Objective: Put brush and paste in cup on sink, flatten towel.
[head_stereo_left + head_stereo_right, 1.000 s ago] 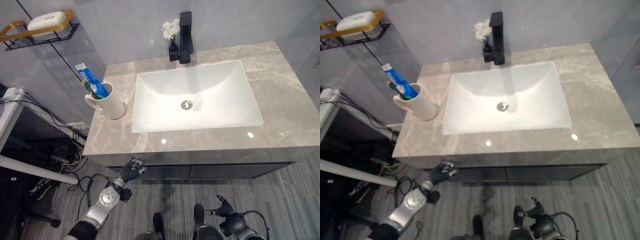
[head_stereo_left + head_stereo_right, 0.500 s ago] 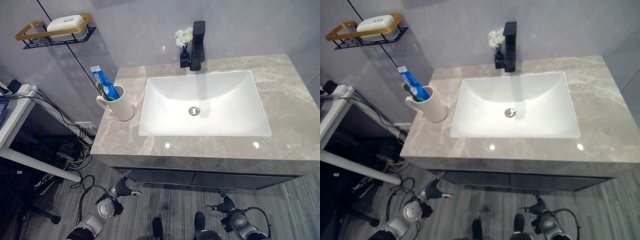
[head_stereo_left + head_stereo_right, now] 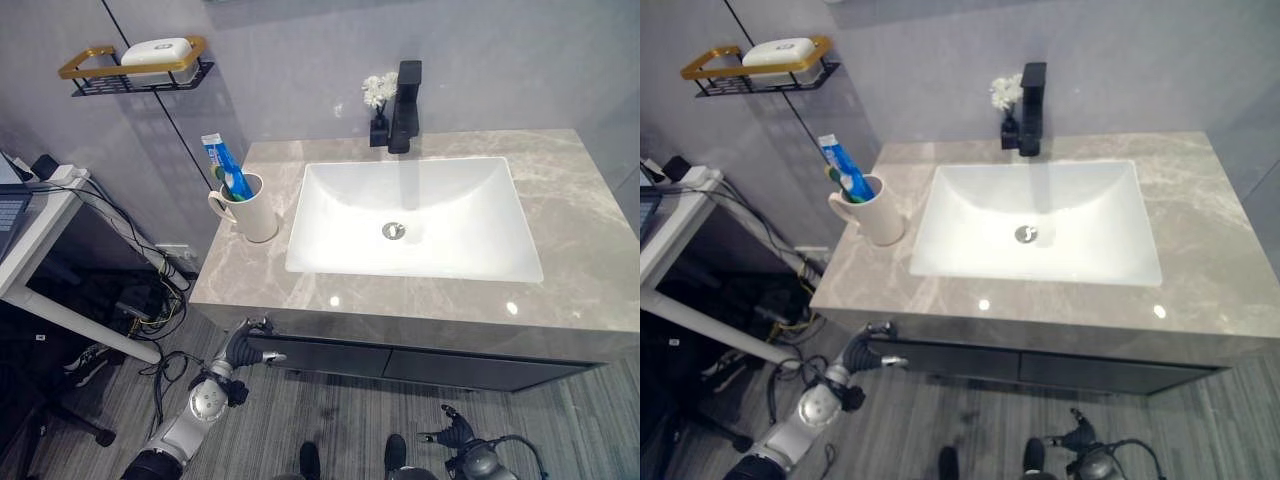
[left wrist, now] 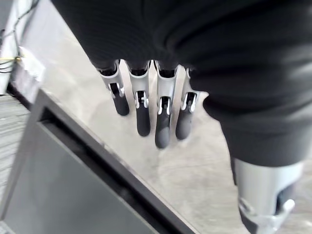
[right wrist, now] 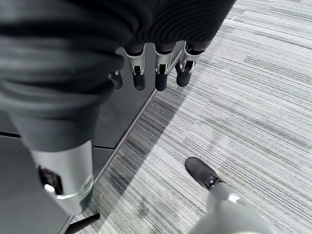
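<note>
Grey marble counter (image 3: 590,250) carries a cream cup (image 3: 253,210) left of the sink (image 3: 420,215). Blue paste (image 3: 224,166) and green brush (image 3: 227,188) stand inside, leaning up-left. Left hand (image 3: 245,345) and right hand (image 5: 156,68) hang low, fingers relaxed, holding nothing.

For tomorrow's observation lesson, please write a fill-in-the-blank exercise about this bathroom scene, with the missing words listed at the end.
1. The blue toothpaste tube stands in the cream ____, left of the sink.
2. The faucet behind the basin is ____ in colour.
3. The soap lies on a wall ____ with a gold rail.
4. The left hand hangs below the countertop with its fingers ____.

Missing words: cup; black; shelf; open
</note>
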Controlling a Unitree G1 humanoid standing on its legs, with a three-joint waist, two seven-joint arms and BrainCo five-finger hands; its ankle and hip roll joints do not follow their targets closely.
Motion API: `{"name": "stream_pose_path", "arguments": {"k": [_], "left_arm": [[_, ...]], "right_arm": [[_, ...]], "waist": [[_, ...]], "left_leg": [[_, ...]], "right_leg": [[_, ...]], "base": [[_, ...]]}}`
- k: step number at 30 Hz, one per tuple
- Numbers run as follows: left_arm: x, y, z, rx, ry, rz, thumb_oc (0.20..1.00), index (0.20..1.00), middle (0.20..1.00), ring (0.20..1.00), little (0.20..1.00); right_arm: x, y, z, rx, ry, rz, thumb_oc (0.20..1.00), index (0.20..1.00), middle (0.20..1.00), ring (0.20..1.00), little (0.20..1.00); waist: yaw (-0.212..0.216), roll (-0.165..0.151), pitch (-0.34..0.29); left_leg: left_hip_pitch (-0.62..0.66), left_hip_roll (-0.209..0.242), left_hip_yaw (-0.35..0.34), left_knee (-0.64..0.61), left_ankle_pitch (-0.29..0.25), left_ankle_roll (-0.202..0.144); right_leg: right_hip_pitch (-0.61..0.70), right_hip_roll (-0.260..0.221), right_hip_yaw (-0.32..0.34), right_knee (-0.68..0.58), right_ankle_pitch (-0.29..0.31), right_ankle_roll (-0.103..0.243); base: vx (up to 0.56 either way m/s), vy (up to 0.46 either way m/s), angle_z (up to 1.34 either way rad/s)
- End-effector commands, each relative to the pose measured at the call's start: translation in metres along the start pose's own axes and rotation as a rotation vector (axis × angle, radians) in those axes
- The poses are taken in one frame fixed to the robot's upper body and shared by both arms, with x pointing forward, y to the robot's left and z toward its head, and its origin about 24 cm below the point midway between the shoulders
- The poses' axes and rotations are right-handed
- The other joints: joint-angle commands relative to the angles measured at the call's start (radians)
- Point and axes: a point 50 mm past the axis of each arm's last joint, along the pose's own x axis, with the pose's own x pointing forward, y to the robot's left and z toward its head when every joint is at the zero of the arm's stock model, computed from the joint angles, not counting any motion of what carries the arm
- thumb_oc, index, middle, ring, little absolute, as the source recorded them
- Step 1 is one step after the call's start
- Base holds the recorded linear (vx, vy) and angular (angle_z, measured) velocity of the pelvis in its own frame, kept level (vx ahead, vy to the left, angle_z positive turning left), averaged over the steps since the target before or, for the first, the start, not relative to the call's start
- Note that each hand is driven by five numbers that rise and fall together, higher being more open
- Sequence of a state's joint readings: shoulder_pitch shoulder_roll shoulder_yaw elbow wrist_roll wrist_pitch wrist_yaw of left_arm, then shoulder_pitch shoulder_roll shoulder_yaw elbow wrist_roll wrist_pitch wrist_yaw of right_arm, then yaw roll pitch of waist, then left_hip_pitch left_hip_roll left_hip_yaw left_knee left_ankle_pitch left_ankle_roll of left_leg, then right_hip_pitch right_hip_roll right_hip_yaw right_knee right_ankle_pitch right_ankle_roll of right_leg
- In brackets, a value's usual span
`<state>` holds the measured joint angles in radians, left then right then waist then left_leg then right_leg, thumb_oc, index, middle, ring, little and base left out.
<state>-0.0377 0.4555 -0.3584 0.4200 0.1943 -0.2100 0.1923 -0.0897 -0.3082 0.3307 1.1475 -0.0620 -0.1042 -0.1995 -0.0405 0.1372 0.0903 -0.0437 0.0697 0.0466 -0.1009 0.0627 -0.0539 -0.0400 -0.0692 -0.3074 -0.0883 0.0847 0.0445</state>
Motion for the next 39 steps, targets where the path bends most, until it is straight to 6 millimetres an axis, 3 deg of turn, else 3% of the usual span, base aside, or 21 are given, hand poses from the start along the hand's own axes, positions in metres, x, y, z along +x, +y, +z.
{"name": "stream_pose_path", "arguments": {"k": [1, 3, 4, 5, 6, 8, 11, 15, 16, 17, 18, 20, 23, 27, 30, 31, 32, 33, 35, 37, 39], "left_arm": [[0.006, 0.042, -0.019, 0.079, 0.068, 0.146, 1.0, 1.0, 1.0, 1.0, 1.0], [0.003, 0.017, -0.035, 0.126, 0.148, 0.009, 1.0, 1.0, 1.0, 1.0, 1.0], [0.004, 0.016, -0.035, 0.125, 0.146, 0.009, 1.0, 1.0, 1.0, 1.0, 1.0], [0.001, -0.008, -0.049, 0.16, 0.238, -0.081, 1.0, 1.0, 1.0, 1.0, 1.0], [0.002, -0.009, -0.049, 0.16, 0.236, -0.081, 1.0, 1.0, 1.0, 1.0, 1.0], [-0.011, -0.035, -0.081, 0.298, 0.45, -0.2, 1.0, 1.0, 1.0, 1.0, 1.0], [-0.027, -0.038, -0.1, 0.429, 0.541, -0.273, 1.0, 1.0, 1.0, 1.0, 1.0], [-0.022, 0.023, -0.112, 0.514, 0.63, -0.095, 1.0, 1.0, 1.0, 1.0, 1.0], [-0.042, 0.031, -0.129, 0.571, 0.703, -0.112, 1.0, 1.0, 1.0, 1.0, 1.0], [-0.047, 0.061, -0.133, 0.585, 0.724, -0.025, 1.0, 1.0, 1.0, 1.0, 1.0], [-0.047, 0.062, -0.133, 0.585, 0.724, -0.024, 1.0, 1.0, 1.0, 1.0, 1.0], [-0.039, 0.11, -0.123, 0.568, 0.709, 0.148, 1.0, 1.0, 1.0, 1.0, 1.0], [-0.062, 0.167, -0.126, 0.643, 0.77, 0.279, 1.0, 1.0, 1.0, 1.0, 1.0], [-0.089, 0.267, -0.092, 0.69, 0.733, 0.601, 1.0, 1.0, 1.0, 1.0, 1.0], [-0.082, 0.282, -0.074, 0.586, 0.636, 0.731, 1.0, 1.0, 1.0, 1.0, 1.0], [-0.074, 0.278, -0.07, 0.53, 0.595, 0.744, 1.0, 1.0, 1.0, 1.0, 1.0], [-0.039, 0.248, -0.059, 0.38, 0.457, 0.717, 1.0, 1.0, 1.0, 1.0, 1.0], [-0.039, 0.248, -0.059, 0.379, 0.457, 0.717, 1.0, 1.0, 1.0, 1.0, 1.0], [0.009, 0.185, -0.035, 0.205, 0.265, 0.574, 1.0, 1.0, 1.0, 1.0, 1.0], [0.034, 0.109, -0.01, 0.185, 0.108, 0.342, 1.0, 1.0, 1.0, 1.0, 1.0], [0.037, 0.096, -0.005, 0.176, 0.084, 0.31, 1.0, 1.0, 1.0, 1.0, 1.0]], "right_arm": [[0.005, -0.006, 0.014, 0.046, -0.025, -0.053, 1.0, 1.0, 1.0, 1.0, 1.0], [0.007, -0.009, 0.019, 0.039, -0.028, -0.058, 1.0, 1.0, 1.0, 1.0, 1.0], [0.007, -0.01, 0.019, 0.039, -0.027, -0.06, 1.0, 1.0, 1.0, 1.0, 1.0], [0.009, -0.009, 0.021, 0.022, -0.025, -0.05, 1.0, 1.0, 1.0, 1.0, 1.0], [0.009, -0.01, 0.021, 0.023, -0.025, -0.052, 1.0, 1.0, 1.0, 1.0, 1.0], [0.01, -0.007, 0.028, 0.007, -0.042, -0.028, 1.0, 1.0, 1.0, 1.0, 1.0], [0.012, -0.01, 0.038, -0.013, -0.065, -0.026, 1.0, 1.0, 1.0, 1.0, 1.0], [0.013, -0.013, 0.035, -0.046, -0.055, -0.029, 1.0, 1.0, 1.0, 1.0, 1.0], [0.012, -0.013, 0.026, -0.051, -0.018, -0.032, 1.0, 1.0, 1.0, 1.0, 1.0], [0.011, -0.015, 0.021, -0.051, 0.0, -0.034, 1.0, 1.0, 1.0, 1.0, 1.0], [0.011, -0.014, 0.021, -0.05, 0.0, -0.034, 1.0, 1.0, 1.0, 1.0, 1.0], [0.008, -0.014, 0.006, -0.048, 0.048, -0.032, 1.0, 1.0, 1.0, 1.0, 1.0], [0.005, -0.016, -0.01, -0.045, 0.11, -0.033, 1.0, 1.0, 1.0, 1.0, 1.0], [0.004, -0.019, -0.017, -0.043, 0.144, -0.023, 1.0, 1.0, 1.0, 1.0, 1.0], [0.004, -0.017, -0.016, -0.042, 0.14, -0.013, 1.0, 1.0, 1.0, 1.0, 1.0], [0.004, -0.017, -0.015, -0.04, 0.136, -0.012, 1.0, 1.0, 1.0, 1.0, 1.0], [0.004, -0.014, -0.013, -0.045, 0.132, -0.008, 1.0, 1.0, 1.0, 1.0, 1.0], [0.004, -0.014, -0.013, -0.045, 0.132, -0.008, 1.0, 1.0, 1.0, 1.0, 1.0], [0.004, -0.011, -0.011, -0.048, 0.13, -0.004, 1.0, 1.0, 1.0, 1.0, 1.0], [0.004, -0.007, -0.009, -0.049, 0.126, -0.005, 1.0, 1.0, 1.0, 1.0, 1.0], [0.005, -0.007, -0.008, -0.051, 0.122, -0.007, 1.0, 1.0, 1.0, 1.0, 1.0]], "waist": [[0.008, -0.038, -0.007], [0.003, -0.035, -0.006], [0.004, -0.034, -0.006], [-0.004, -0.035, -0.002], [-0.002, -0.033, -0.001], [-0.023, -0.041, 0.006], [-0.03, -0.042, 0.019], [-0.031, -0.044, 0.023], [-0.029, -0.043, 0.018], [-0.022, -0.042, 0.013], [-0.022, -0.042, 0.013], [-0.021, -0.04, 0.005], [-0.01, -0.035, -0.005], [0.006, -0.02, -0.019], [0.007, -0.017, -0.026], [0.004, -0.017, -0.026], [-0.006, -0.022, -0.022], [-0.006, -0.022, -0.024], [-0.022, -0.029, -0.024], [-0.034, -0.043, -0.023], [-0.035, -0.046, -0.024]], "left_leg": [[-0.03, 0.029, 0.074, 0.014, 0.039, -0.083], [-0.032, 0.029, 0.077, 0.014, 0.038, -0.08], [-0.032, 0.029, 0.077, 0.014, 0.038, -0.08], [-0.032, 0.03, 0.08, 0.014, 0.038, -0.077], [-0.032, 0.03, 0.081, 0.014, 0.038, -0.077], [-0.021, 0.036, 0.095, 0.014, 0.033, -0.075], [-0.018, 0.04, 0.106, 0.014, 0.033, -0.073], [-0.013, 0.047, 0.129, 0.014, 0.033, -0.072], [-0.008, 0.05, 0.138, 0.014, 0.031, -0.071], [-0.004, 0.051, 0.146, 0.014, 0.031, -0.072], [-0.004, 0.051, 0.147, 0.014, 0.031, -0.072], [-0.003, 0.054, 0.149, 0.014, 0.035, -0.075], [0.002, 0.051, 0.15, 0.014, 0.034, -0.077], [0.007, 0.045, 0.153, 0.014, 0.034, -0.08], [0.009, 0.043, 0.155, 0.014, 0.034, -0.08], [0.01, 0.043, 0.155, 0.014, 0.033, -0.08], [0.017, 0.042, 0.156, 0.014, 0.029, -0.079], [0.014, 0.043, 0.156, 0.014, 0.03, -0.078], [0.018, 0.044, 0.157, 0.014, 0.027, -0.076], [0.025, 0.043, 0.153, 0.014, 0.019, -0.07], [0.027, 0.042, 0.152, 0.014, 0.017, -0.069]], "right_leg": [[0.079, -0.066, 0.044, 0.023, -0.099, 0.064], [0.073, -0.067, 0.047, 0.025, -0.099, 0.065], [0.073, -0.067, 0.047, 0.026, -0.1, 0.065], [0.064, -0.068, 0.054, 0.036, -0.1, 0.064], [0.063, -0.068, 0.055, 0.037, -0.101, 0.064], [0.06, -0.066, 0.069, 0.049, -0.104, 0.058], [0.043, -0.064, 0.088, 0.059, -0.104, 0.057], [0.038, -0.062, 0.103, 0.055, -0.093, 0.06], [0.038, -0.062, 0.11, 0.051, -0.092, 0.06], [0.038, -0.062, 0.114, 0.047, -0.09, 0.06], [0.039, -0.062, 0.115, 0.046, -0.09, 0.06], [0.042, -0.062, 0.112, 0.039, -0.086, 0.065], [0.056, -0.064, 0.105, 0.023, -0.079, 0.07], [0.066, -0.069, 0.104, 0.008, -0.072, 0.079], [0.068, -0.07, 0.106, 0.005, -0.071, 0.081], [0.069, -0.07, 0.106, 0.004, -0.071, 0.081], [0.075, -0.071, 0.109, 0.004, -0.075, 0.08], [0.073, -0.07, 0.108, 0.003, -0.073, 0.08], [0.074, -0.068, 0.114, 0.003, -0.074, 0.077], [0.083, -0.067, 0.117, 0.003, -0.079, 0.072], [0.085, -0.067, 0.116, 0.003, -0.08, 0.071]], "base": [[-0.03, 0.021, 0.1], [-0.04, 0.026, 0.03], [-0.05, 0.04, 0.0], [-0.03, 0.03, 0.0], [-0.04, 0.037, 0.01], [-0.01, 0.008, -0.02], [-0.04, 0.026, -0.11], [0.0, 0.018, -0.14], [0.04, 0.0, -0.28], [0.04, 0.0, -0.47], [0.02, -0.007, -0.43], [0.01, -0.007, -0.08], [0.01, 0.002, 0.0], [0.01, 0.002, 0.01], [0.01, 0.003, 0.03], [0.02, -0.002, 0.06], [0.01, -0.003, 0.03], [0.01, -0.012, 0.05], [0.0, 0.0, 0.0], [0.04, -0.013, -0.06], [0.02, -0.015, -0.15]]}}
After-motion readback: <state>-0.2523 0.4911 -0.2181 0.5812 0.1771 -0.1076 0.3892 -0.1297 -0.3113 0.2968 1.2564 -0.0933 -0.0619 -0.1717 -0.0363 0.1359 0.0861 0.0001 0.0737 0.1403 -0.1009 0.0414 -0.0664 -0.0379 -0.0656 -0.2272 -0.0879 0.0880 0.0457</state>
